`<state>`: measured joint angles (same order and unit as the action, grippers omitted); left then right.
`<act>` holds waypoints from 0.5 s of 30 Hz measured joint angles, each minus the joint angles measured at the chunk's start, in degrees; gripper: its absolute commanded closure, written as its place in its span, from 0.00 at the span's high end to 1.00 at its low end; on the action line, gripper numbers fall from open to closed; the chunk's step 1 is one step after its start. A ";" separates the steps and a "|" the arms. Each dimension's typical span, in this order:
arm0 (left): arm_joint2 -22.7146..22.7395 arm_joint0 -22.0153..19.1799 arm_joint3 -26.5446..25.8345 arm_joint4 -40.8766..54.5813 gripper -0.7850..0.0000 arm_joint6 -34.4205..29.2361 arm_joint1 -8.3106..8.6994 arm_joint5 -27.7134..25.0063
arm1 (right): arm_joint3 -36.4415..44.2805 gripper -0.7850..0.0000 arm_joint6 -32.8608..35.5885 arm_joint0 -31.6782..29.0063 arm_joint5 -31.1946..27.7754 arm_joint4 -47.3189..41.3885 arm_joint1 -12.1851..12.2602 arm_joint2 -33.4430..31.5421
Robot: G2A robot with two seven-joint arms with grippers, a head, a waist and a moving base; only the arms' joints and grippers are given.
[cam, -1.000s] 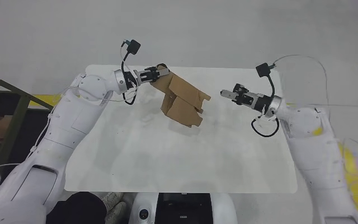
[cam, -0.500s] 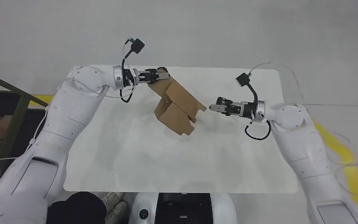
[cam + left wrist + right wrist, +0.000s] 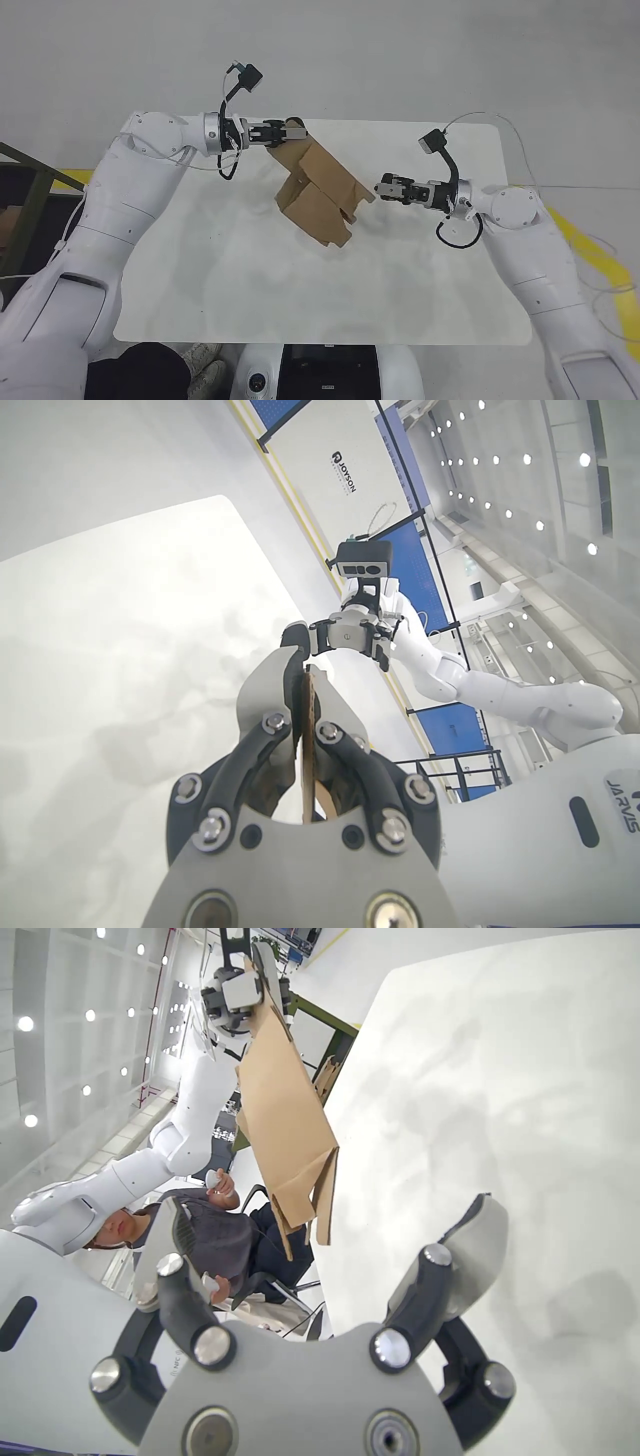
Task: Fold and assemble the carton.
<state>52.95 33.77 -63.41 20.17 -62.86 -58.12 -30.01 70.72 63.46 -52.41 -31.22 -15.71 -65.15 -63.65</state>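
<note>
Left end effector (image 3: 302, 665) is clamped tight, both fingers pinching a top flap of the brown cardboard carton (image 3: 318, 185), with the edge of the board running straight down between them. The carton hangs away from that grip, half-folded, its panels angled and its loose flaps splayed at the far end above the white counter (image 3: 250, 290). Whether the lowest corner touches the counter, I can't tell. On the opposite side, the right end effector (image 3: 381, 186) has its fingers spread wide apart with nothing between them. It points at the carton's free flap and sits just beside its corner, though contact is too close to call. The two end effectors face each other with the carton between them.
</note>
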 measured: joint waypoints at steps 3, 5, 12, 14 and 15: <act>0.02 0.82 -1.45 -1.41 0.00 1.37 0.04 1.27 | 1.14 1.00 -0.70 -0.33 1.08 1.69 0.08 0.35; 0.37 1.22 -2.57 -1.79 0.00 1.61 0.12 1.96 | 0.85 1.00 0.74 -0.28 0.83 0.37 0.03 0.85; 0.73 1.81 -4.32 -1.01 0.00 0.12 0.07 2.94 | -4.33 1.00 7.77 2.01 -1.95 -7.47 -1.00 4.62; 0.59 1.79 -4.43 -0.74 0.00 -0.09 -0.08 2.98 | -4.90 1.00 7.91 2.78 -1.78 -7.99 -1.27 5.95; 0.52 1.75 -4.44 -0.62 0.00 -0.16 -0.15 3.01 | -5.06 1.00 7.87 3.01 -1.77 -8.32 -1.33 6.40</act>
<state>53.47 35.52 -67.85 19.54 -63.02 -58.27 -27.00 65.66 71.33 -49.40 -32.99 -24.03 -66.48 -57.26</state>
